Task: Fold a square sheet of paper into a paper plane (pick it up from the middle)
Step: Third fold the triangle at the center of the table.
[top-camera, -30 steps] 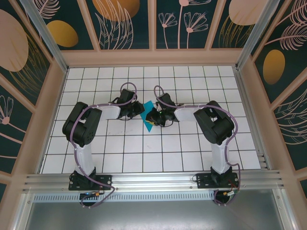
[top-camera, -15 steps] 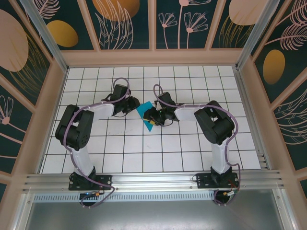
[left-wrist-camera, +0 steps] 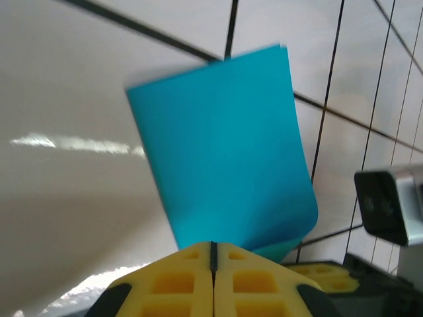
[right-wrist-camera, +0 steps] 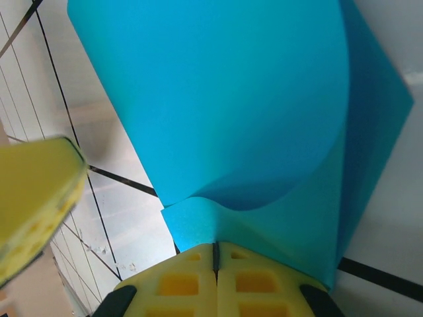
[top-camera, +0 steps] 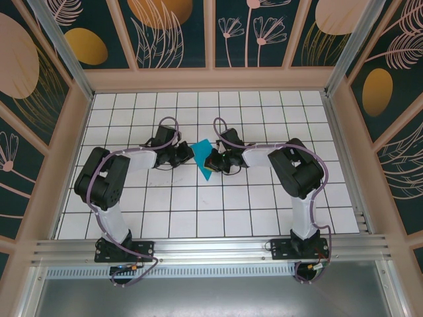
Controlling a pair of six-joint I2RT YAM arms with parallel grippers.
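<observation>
1. The left claw and the right claw meet almost tip to tip near the middle of the table, a little toward its far side.
2. The sheet of paper is between the two claws. It is bright teal and plain. From above, a wide corner points away from the arms and a narrow tip points toward them.
3. Left claw: in the left wrist view its two yellow fingers are pressed together, with only a thin dark seam between them. The lower edge of the paper passes behind the fingertips, and this claw is not clamped on the paper.
4. Beyond the fingertips the paper lies as one smooth panel. Its lower right corner is curled, and white tiles with dark lines are behind it.
5. Right claw: in the right wrist view its yellow fingers are also pressed together, and the paper comes out directly from the seam. This claw is clamped on the paper.
6. In the same view the paper is bent over itself. A large curved layer is in front, and a darker layer is behind it on the right side.
7. A blurred yellow finger of the left claw is at the left edge of that view, near the paper.
</observation>
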